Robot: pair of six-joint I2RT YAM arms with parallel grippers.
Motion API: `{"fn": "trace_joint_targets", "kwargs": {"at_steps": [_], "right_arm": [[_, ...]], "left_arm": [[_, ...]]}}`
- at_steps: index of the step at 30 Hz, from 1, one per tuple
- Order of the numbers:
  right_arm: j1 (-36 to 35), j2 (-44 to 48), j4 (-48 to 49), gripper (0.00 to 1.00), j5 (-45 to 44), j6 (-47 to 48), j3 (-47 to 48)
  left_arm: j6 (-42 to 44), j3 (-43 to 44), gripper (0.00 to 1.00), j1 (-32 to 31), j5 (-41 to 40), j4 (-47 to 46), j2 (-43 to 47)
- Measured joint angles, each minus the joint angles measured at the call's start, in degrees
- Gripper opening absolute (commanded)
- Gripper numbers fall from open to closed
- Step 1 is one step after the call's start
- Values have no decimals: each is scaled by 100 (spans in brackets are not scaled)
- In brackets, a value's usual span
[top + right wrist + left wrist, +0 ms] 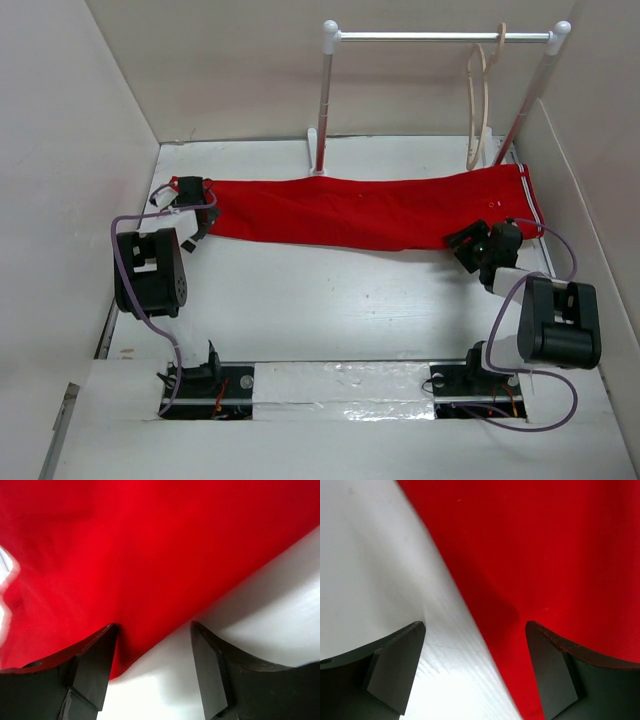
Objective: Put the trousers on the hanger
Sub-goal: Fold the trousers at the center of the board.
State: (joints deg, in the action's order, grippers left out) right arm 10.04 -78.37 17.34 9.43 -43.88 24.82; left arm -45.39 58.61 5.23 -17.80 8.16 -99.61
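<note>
The red trousers (360,212) lie flat across the table, legs to the left, waist to the right. The pale hanger (481,100) hangs on the rack's silver bar at the back right. My left gripper (190,205) is open, low over the leg ends; in the left wrist view (475,630) the trousers' edge (550,555) runs between the jaws. My right gripper (465,245) is open at the near edge by the waist; in the right wrist view (154,632) the red cloth (150,550) reaches between the jaws, its edge straddled.
The white-posted rack (325,90) stands at the back. White walls close in on the left (70,150) and right (590,200). The white table (330,300) stretches in front of the trousers.
</note>
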Motion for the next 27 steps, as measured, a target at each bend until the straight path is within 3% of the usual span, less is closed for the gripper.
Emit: {"fn": "trace_joint_targets", "kwargs": {"at_steps": [5, 9, 10, 12, 14, 20, 27], "right_arm": [[149, -476, 304, 54, 212, -162, 267], [157, -667, 372, 33, 264, -251, 459], [157, -719, 378, 13, 280, -260, 498], [162, -782, 409, 0, 313, -293, 533], [162, -791, 413, 0, 326, -308, 535], [195, -376, 319, 0, 304, -284, 452], [197, 1215, -225, 0, 345, -68, -142]], "left_arm": [[-22, 107, 72, 0, -13, -153, -170], [-70, 212, 68, 2, -7, -271, -286], [-85, 236, 64, 2, 7, -291, -315], [-155, 271, 25, 2, 28, -332, -361], [-179, 273, 0, 2, 57, -319, -417], [-90, 273, 0, 125, 76, -354, -439], [125, 90, 0, 315, -72, 164, -59]]}}
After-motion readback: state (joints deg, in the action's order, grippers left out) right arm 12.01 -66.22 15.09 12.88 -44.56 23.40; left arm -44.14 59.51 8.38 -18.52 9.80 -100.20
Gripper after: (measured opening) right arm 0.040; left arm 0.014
